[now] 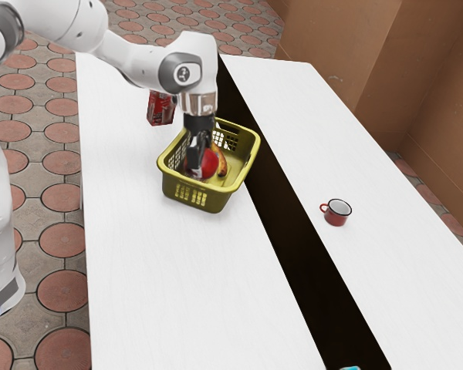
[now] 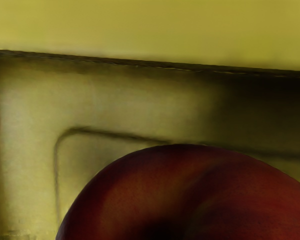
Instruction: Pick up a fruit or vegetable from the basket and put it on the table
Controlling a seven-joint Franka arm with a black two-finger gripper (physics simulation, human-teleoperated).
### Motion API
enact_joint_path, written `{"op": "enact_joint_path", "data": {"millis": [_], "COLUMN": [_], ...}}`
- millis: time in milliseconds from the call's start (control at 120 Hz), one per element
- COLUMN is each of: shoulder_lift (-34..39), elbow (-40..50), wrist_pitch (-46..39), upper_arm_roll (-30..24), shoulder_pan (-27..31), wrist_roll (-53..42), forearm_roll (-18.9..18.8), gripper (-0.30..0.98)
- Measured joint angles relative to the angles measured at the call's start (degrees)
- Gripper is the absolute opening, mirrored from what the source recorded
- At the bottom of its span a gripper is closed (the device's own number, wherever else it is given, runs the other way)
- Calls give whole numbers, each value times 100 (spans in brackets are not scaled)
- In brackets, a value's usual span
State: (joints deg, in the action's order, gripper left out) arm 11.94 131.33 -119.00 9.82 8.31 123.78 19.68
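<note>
Red skin showed on both sides of my gripper [image 1: 197,165] in the exterior view: it belonged to an apple [image 1: 210,163], down inside the basket, a little above and left of the frame's centre. I reached down at the fruit from above, but I could not tell whether I had a grip on it or was only beside it. In the wrist view the apple loomed close to me, dark red with a shadowy hollow, over the yellow-green floor of the basket, where a thin line turned a rounded corner near the wall.

Just to the apple's right in the exterior view lay a banana [image 1: 222,165], yellow with brownish patches, also in the basket. The yellow-green plastic basket [image 1: 216,202] stood upright on the white table [image 1: 139,270], with slotted holes through its sides. Near its far side, towards the upper left of the frame, stood a red package [image 1: 160,109] with pale markings.

A dark band [image 1: 293,247] ran down the table from upper centre to lower right. Beyond it, right of centre, sat a red mug [image 1: 336,217] with a pale inside, its handle towards the exterior view's left. Something turquoise [image 1: 350,368] peeked in at the bottom edge.
</note>
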Motion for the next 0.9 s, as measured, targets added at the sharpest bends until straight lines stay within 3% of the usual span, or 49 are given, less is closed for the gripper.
{"op": "enact_joint_path", "data": {"millis": [250, 358, 500, 700, 817, 900], "shoulder_lift": [507, 573, -414, -1015, -1091, -1099], "elbow": [-472, -850, -1934, -2462, -2536, -2542], "wrist_pitch": [110, 147, 163, 165, 134, 87], "upper_arm_roll": [-74, -435, -1279, -1481, -1519, -1504], "shoulder_pan": [-446, -555, -917, -1227, -1210, -1227], "wrist_roll": [-205, -240, -137, 14, 96, 179], "forearm_roll": [-470, -799, -966, -1009, -1088, -1162], "gripper": [7, 6, 4, 3, 32, 45]}}
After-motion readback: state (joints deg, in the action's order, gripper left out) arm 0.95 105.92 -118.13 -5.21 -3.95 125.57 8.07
